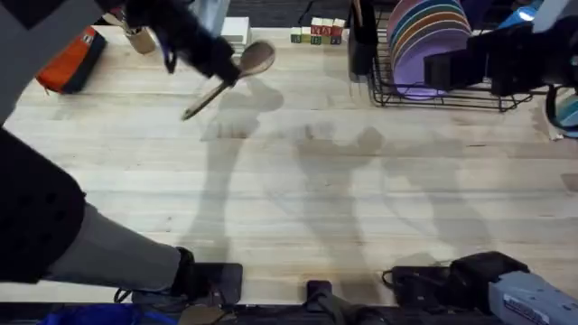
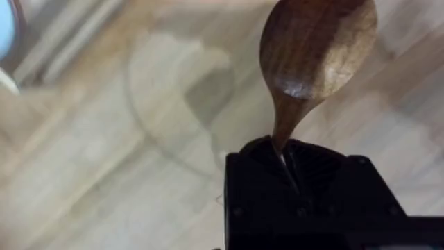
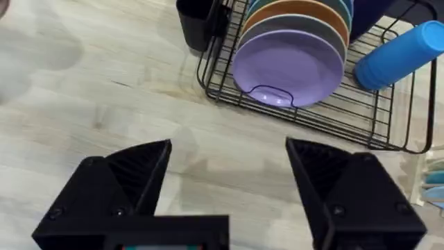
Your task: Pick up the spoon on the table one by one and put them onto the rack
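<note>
Left pincer: gripping the spoon by its handle, above the worktop.
Right pincer: gaping wide near the rack.

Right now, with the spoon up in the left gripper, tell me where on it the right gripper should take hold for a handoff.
Grip the free handle end of the spoon, approaching from the table side below it. The left gripper is shut on the neck just behind the bowl, and the slender handle slants down toward the near left, unobstructed. The right gripper, open beside the rack, could close across it.
</note>
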